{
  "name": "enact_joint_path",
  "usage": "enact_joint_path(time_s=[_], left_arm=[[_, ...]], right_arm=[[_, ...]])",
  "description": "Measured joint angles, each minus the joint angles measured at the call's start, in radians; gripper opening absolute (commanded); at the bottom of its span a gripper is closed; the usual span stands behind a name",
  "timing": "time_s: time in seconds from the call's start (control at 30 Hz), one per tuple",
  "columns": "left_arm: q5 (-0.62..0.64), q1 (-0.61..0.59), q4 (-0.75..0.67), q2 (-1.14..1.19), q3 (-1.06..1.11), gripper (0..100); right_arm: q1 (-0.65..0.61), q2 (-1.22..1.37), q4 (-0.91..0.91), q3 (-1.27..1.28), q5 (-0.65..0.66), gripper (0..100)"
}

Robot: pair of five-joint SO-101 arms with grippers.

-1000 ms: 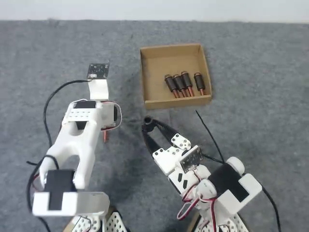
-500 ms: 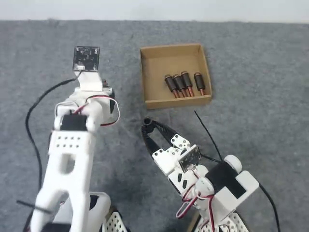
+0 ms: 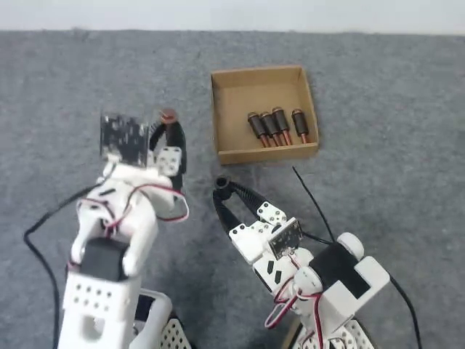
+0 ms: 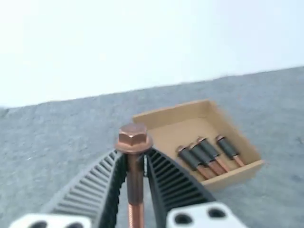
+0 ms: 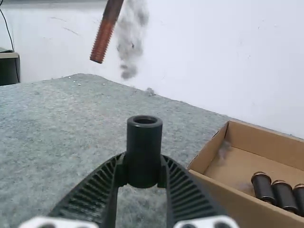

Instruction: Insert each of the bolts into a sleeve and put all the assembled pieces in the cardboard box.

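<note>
With the left gripper (image 4: 135, 159), clamps a copper-coloured hex-head metal bolt (image 4: 134, 140) by its shank, jaws pressed together on it, head standing just past the fingertips. With the right gripper (image 5: 143, 164), pinches a short black cylindrical sleeve (image 5: 144, 140) the same way, jaws closed on its lower half, open bore facing up. Seen from above: bolt (image 3: 168, 115) raised off the grey felt-covered table (image 3: 378, 87), left of the sleeve (image 3: 221, 180) and farther away, well apart from it. Seen from the right wrist: threaded end hanging clear of the bore and off its axis, shank a little tilted against the sleeve, not yet lined up. Probably calls for bringing that tip right and nearer, over the mouth, and squaring the two long axes before pushing in. Farther right: open brown cardboard box (image 3: 265, 154), four assembled pieces (image 3: 276, 125) lying side by side inside.
</note>
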Motion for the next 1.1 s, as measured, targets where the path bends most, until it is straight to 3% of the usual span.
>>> enact_joint_path(time_s=[0.13,0.33,0.43,0.6,0.87,1.1], left_arm=[[0.0,0.054,-0.043,-0.091,0.107,1],[0.003,0.092,-0.338,-0.176,0.321,1],[0.064,0.104,-0.391,-0.21,0.356,1],[0.146,0.104,-0.404,-0.262,0.359,1],[0.161,0.222,-0.236,-0.319,0.359,1],[0.161,0.244,-0.224,-0.35,0.365,1]], right_arm=[[0.0,0.0,0.0,0.0,0.0,0.7],[0.0,0.0,0.0,0.0,0.0,0.7],[0.0,0.0,0.0,0.0,0.0,0.7],[0.0,0.0,0.0,0.0,0.0,0.7],[0.0,0.0,0.0,0.0,0.0,0.7],[0.0,0.0,0.0,0.0,0.0,0.7]])
